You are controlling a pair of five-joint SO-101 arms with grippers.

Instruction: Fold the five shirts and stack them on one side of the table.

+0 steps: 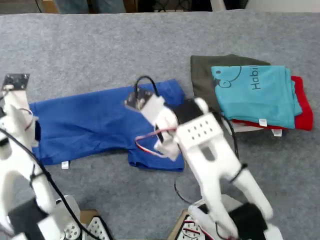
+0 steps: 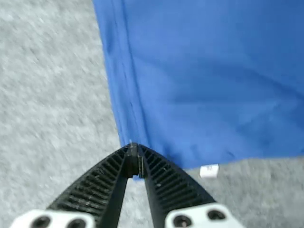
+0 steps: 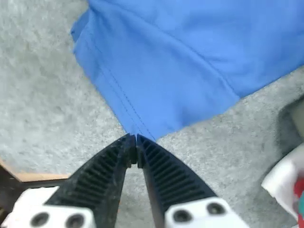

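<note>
The left pincer is closed to a narrow point above the hem of the blue shirt, empty over a bottom corner, close to a small white tag. The right pincer is shut the same way above another corner of the blue shirt, at the end nearer the pile. So neither arm has hold of this one garment; they hover, one at each end of its near edge.

The blue shirt itself lies flat on the grey table, already folded in half lengthwise as far as I can see.

Just beside the blue shirt, past the end the right arm hovers over, sits the pile of finished ones: a teal shirt on top, a red shirt under it, an olive shirt at the bottom. A white layer peeks out between them, though I cannot tell whether that is a shirt of its own.

By my reckoning most of the job is done. If the white layer is a fourth shirt, the blue one is the last. What remains is to fold it over again and set it on the pile.
</note>
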